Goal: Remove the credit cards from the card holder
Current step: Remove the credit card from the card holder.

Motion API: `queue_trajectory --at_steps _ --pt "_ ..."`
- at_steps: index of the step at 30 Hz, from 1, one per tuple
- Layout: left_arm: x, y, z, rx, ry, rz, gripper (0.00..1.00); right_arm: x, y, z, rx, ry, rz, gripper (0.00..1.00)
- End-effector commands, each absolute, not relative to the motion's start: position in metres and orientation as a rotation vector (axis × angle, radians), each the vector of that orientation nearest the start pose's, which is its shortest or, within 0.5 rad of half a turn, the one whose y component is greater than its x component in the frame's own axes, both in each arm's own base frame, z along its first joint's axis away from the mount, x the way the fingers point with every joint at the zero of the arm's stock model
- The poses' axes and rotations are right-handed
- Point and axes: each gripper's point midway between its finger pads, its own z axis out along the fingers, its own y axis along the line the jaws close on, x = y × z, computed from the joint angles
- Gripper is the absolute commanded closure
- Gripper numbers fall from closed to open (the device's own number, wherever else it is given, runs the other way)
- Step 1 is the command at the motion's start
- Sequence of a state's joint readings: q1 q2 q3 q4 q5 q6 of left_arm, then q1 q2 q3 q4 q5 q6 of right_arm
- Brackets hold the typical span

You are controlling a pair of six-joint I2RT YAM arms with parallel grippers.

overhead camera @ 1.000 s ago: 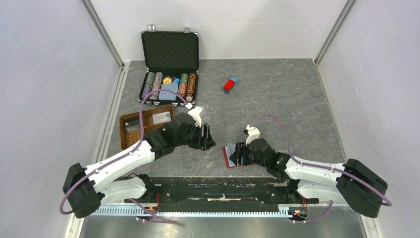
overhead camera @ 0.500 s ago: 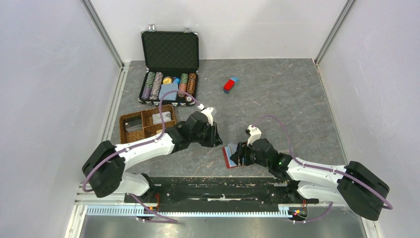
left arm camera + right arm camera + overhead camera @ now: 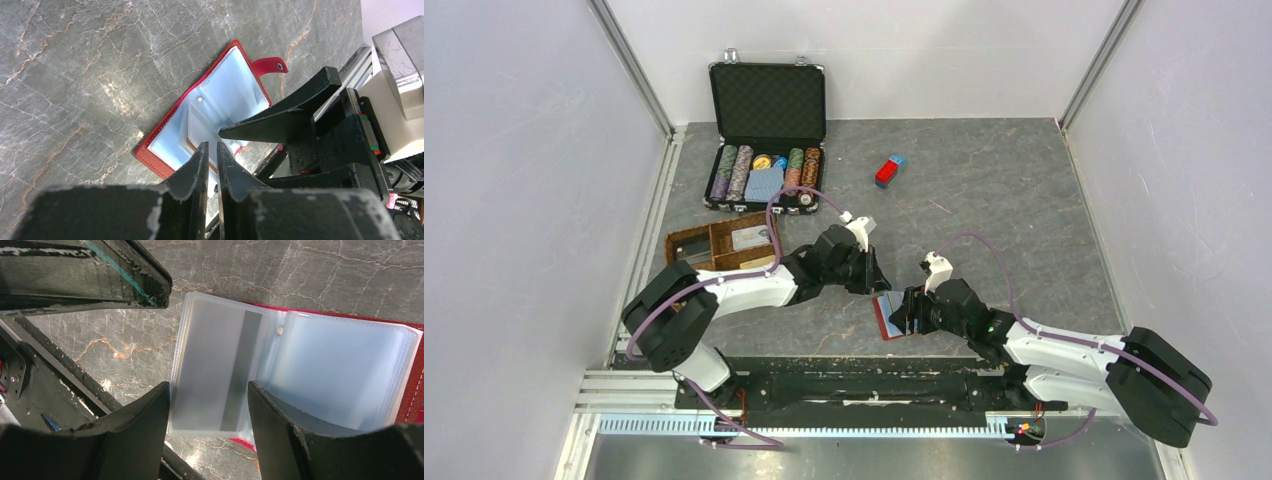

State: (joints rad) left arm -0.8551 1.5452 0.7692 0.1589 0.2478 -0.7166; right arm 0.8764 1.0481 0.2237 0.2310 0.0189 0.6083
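- Grey marbled surface first: found the card holder lying open on it near the front edge, pale sleeves facing up.
- Saw one of the credit cards, grey with a dark stripe, inside a sleeve; judged at least that one left to pull.
- Noted the right end effector spread wide, straddling that sleeve, seemingly steadying the holder.
- Noted the left end effector drawn nearly together just over the sleeves' edge; could not tell whether anything thin was pinched.
- Farther off, spotted a brown tray holding a flat grey piece, perhaps a card already removed; too small to say.
- Beyond, saw a chip case and a red-and-blue block.
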Motion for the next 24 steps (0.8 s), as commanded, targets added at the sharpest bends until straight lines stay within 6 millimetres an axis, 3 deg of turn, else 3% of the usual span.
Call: queue_trajectory --at_steps 1,9,13,18,24 --pt "0.217 -0.366 0.095 0.314 2.349 -1.167 0.84 0.168 0.233 0.036 -0.311 2.254 0.808 0.39" --pt "0.215 -0.364 0.074 0.323 2.4 -1.139 0.86 0.169 0.232 0.037 -0.305 2.251 0.808 0.39" --pt "0.214 -0.362 0.076 0.324 2.391 -1.137 0.84 0.17 0.233 0.037 -0.302 2.252 0.807 0.38" --pt "0.214 -0.358 0.082 0.319 2.381 -1.123 0.71 0.17 0.232 0.035 -0.302 2.26 0.798 0.39" --pt "0.214 -0.352 0.082 0.323 2.382 -1.086 0.69 0.17 0.232 0.037 -0.299 2.253 0.803 0.43"
